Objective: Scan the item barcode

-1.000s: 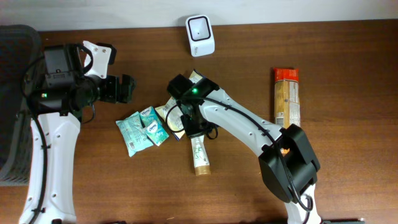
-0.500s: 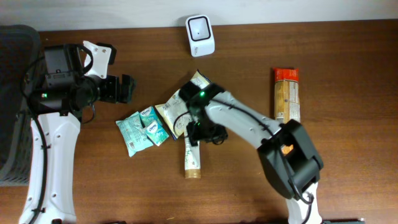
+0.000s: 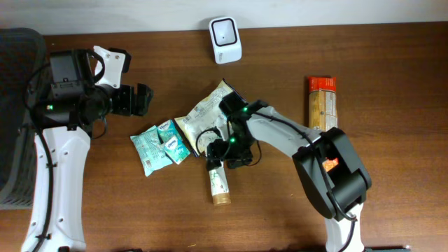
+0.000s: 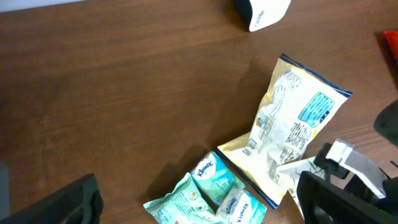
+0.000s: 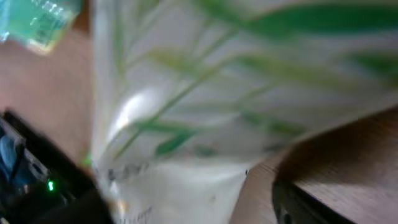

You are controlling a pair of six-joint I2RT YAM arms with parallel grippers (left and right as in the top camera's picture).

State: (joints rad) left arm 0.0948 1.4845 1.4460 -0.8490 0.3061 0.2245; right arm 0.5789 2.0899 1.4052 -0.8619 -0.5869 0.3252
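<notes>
Tube (image 3: 220, 183) shifted, R tool (image 3: 225, 149) looks open

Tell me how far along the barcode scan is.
Nothing looks scanned yet: the tube lies on the table, well short of the scanner. In hand: the right gripper straddles its upper end, jaws apart. Left to do: grasp, lift, present it to the scanner. The left gripper sits open, off to the side.

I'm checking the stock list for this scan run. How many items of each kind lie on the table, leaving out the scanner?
Teal tissue packs: 3 (they overlap, so this is a best read)
Snack bag: 1
Tube: 1
Long box with orange end: 1
Total: 6
</notes>
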